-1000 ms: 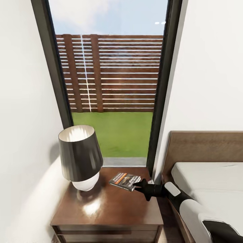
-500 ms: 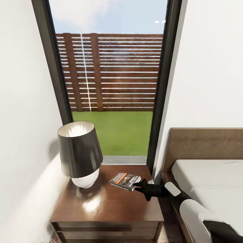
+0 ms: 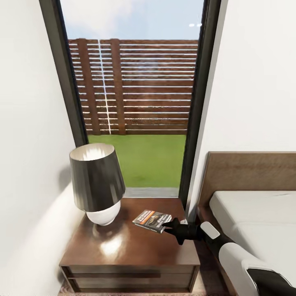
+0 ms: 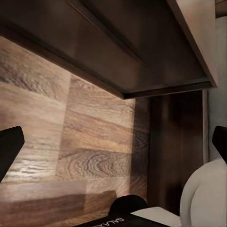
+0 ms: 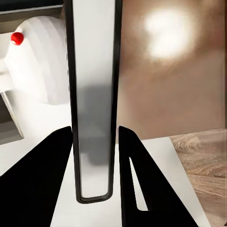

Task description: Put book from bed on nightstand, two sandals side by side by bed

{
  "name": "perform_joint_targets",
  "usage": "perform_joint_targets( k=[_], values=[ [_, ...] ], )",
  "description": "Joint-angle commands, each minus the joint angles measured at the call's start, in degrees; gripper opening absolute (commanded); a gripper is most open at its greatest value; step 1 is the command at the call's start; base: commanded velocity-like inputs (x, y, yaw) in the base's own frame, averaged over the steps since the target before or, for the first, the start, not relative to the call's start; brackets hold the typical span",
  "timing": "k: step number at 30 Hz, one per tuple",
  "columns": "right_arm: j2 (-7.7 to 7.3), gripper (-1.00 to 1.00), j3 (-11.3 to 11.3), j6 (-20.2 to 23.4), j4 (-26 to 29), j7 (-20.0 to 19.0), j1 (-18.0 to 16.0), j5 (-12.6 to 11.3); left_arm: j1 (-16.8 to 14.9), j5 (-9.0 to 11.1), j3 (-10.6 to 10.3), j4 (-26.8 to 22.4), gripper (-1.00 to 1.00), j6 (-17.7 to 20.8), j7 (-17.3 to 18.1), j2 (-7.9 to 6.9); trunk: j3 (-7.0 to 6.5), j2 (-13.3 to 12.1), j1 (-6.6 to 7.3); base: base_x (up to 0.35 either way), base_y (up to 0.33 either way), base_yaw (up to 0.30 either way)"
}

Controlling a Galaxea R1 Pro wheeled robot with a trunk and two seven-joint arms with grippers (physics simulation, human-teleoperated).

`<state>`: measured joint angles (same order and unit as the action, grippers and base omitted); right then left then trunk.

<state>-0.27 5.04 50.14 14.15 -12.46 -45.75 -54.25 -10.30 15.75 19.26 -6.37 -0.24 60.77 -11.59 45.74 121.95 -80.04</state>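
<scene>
Right gripper (image 3: 167,225): low centre-right of the head view, black fingers pinched tight on the book's near edge; in the right wrist view both fingers (image 5: 54,161) press flat against a thin pale slab.
Book (image 3: 152,220): small dark paperback, orange-and-white band, picture on the cover; held just over the nightstand's right rear part, slightly tilted.
Nightstand (image 3: 123,250): glossy dark-brown top, lower left of centre.
Lamp (image 3: 97,184): dark shade, white base, at the nightstand's back left, apart from the book.
Bed (image 3: 246,176): brown headboard, pale mattress, lower right.
Left gripper (image 4: 113,156): fingertips wide apart, clutching nothing, above wood-plank floor (image 4: 71,142).
</scene>
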Motion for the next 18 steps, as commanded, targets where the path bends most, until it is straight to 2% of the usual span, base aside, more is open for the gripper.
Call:
perform_joint_targets(
  k=[1,10,18],
  values=[
    [0.02,-1.0,0.5,0.27,0.0,-0.28,-0.04,0.46,-0.02,0.22,-0.1,0.04,1.0,-0.02,0.15,-0.02,0.24,0.44,-0.22,0.0,0.0,0.0],
    [0.01,-1.0,0.5,0.23,-0.02,-0.28,-0.04,0.46,0.0,0.24,-0.1,0.04,1.0,-0.02,0.15,-0.02,1.86,4.05,-2.19,0.0,0.0,0.0],
    [0.01,-1.0,0.5,0.23,-0.02,-0.24,-0.04,0.46,0.0,0.25,-0.1,0.04,1.0,-0.02,0.14,-0.02,1.86,4.05,-2.19,0.0,0.0,0.0]
  ],
)
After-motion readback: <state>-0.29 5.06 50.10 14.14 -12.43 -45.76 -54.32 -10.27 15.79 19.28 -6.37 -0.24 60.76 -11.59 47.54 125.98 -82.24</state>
